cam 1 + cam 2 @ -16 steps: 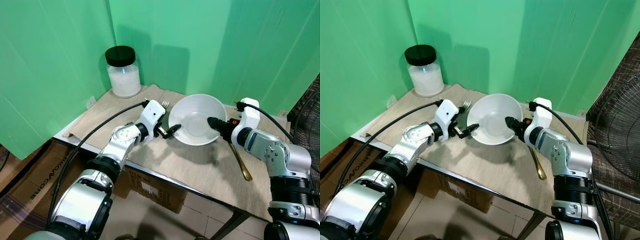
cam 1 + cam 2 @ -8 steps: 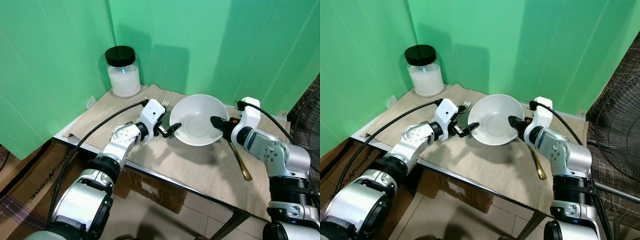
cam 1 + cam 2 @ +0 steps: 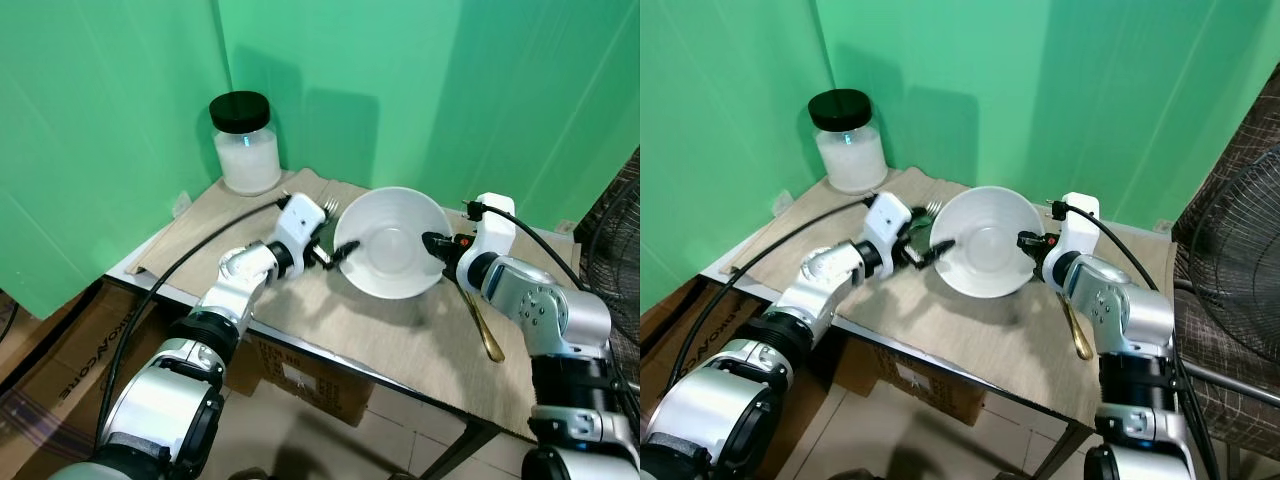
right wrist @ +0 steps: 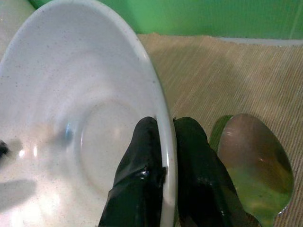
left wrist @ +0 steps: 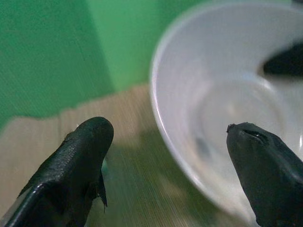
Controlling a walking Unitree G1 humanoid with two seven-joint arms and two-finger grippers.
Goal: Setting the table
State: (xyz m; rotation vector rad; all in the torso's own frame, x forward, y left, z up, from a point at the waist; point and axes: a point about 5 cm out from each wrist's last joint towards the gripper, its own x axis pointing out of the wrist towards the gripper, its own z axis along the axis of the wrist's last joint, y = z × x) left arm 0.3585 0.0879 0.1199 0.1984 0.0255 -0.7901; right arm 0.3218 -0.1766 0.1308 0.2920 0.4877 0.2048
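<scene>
A white bowl [image 3: 390,243] is held tilted over the woven table mat [image 3: 400,335], its inside facing me. My right gripper [image 3: 437,245] is shut on the bowl's right rim; in the right wrist view the black fingers [image 4: 142,156] pinch the rim of the bowl [image 4: 85,118] from both sides. My left gripper [image 3: 335,255] is open at the bowl's left rim, which passes between its fingers [image 5: 90,142] in the left wrist view. A gold spoon [image 3: 483,320] lies on the mat to the right of the bowl. A fork [image 3: 328,208] lies behind my left wrist.
A glass jar [image 3: 245,145] with a black lid and white contents stands at the back left corner. Green screens close off the back and left. A fan [image 3: 1240,240] stands to the right of the table. Cardboard boxes [image 3: 300,375] sit under the table.
The bowl has tipped further toward me in the right gripper. My left gripper has shifted slightly left and back, its fingers now around the left rim.
</scene>
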